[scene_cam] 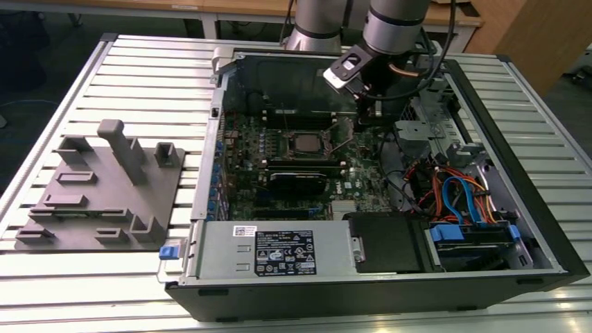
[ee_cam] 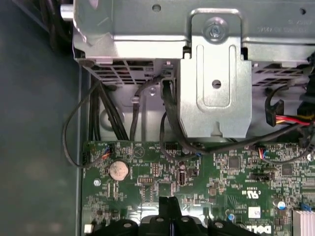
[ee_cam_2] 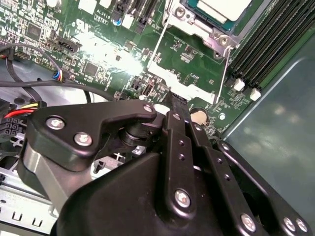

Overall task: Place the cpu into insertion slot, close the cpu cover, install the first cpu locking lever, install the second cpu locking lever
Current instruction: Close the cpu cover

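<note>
The cpu [scene_cam: 303, 143] lies flat in the insertion slot [scene_cam: 288, 133] on the green motherboard inside the open computer case. In the second wrist view its pale metal top [ee_cam_2: 224, 6] sits clear of the silver cpu cover [ee_cam_2: 197, 27], which stands open beside it. Two thin wire locking levers [ee_cam_2: 156, 46] [ee_cam_2: 225, 69] run along the socket's sides. My gripper [scene_cam: 359, 119] hangs just off the socket, on the exterior view's right. Its black fingers [ee_cam_2: 173, 110] are shut, with the tips close above the board beside a silver plate [ee_cam_2: 182, 81]. The same shut tips [ee_cam: 170, 202] show in the first wrist view.
Black memory slots [scene_cam: 298, 166] lie beside the socket. A coin battery [ee_cam: 118, 170], black cables [ee_cam: 74, 132] and a metal drive bracket [ee_cam: 214, 83] crowd the board edge. Coloured cables [scene_cam: 458, 194] fill the case's right. A grey fixture block [scene_cam: 102, 187] sits outside on the slatted table.
</note>
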`<state>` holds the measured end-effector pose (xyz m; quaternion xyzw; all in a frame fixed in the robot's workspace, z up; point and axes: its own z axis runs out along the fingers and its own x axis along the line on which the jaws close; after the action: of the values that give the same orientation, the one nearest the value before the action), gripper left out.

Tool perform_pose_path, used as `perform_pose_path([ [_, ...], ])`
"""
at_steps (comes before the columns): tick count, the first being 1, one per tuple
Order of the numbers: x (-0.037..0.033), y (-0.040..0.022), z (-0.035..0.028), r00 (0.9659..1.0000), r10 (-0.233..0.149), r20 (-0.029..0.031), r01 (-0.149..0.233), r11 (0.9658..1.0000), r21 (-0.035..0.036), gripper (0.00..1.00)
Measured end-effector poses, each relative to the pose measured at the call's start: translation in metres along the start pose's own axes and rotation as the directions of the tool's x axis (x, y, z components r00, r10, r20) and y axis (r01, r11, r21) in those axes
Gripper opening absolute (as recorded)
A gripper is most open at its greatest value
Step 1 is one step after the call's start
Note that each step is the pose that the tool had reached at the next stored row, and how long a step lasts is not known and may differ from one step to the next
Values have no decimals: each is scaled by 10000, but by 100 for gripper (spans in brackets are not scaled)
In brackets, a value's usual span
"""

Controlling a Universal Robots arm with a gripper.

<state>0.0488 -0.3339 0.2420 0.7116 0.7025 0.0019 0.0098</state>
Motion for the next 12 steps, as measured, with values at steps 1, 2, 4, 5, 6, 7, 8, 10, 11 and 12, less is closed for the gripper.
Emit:
perform_pose_path([
  [1, 0, -13, -3, 10000, 0, -12, 0, 10000, -1, 10],
  [2, 0, -29, -5, 10000, 1, -19, -1, 10000, -1, 10],
  [4, -1, -57, -9, 10000, 0, -26, 0, 10000, 0, 10],
  [5, -1, -71, -12, 10000, 0, -28, 0, 10000, -1, 10],
  [6, -1, -85, -15, 10000, -1, -35, 1, 10000, 0, 10],
  [7, -2, -97, -21, 10000, 0, -39, 0, 10000, 0, 10],
  [8, -2, -107, -26, 10000, 0, -46, 0, 10000, 0, 10],
  [10, -2, -132, -32, 10000, 1, -54, -1, 10000, 0, 10],
  [11, -2, -150, -33, 10000, 0, -57, 0, 10000, 0, 10],
  [12, -3, -169, -34, 10000, 0, -62, 0, 10000, 0, 10],
])
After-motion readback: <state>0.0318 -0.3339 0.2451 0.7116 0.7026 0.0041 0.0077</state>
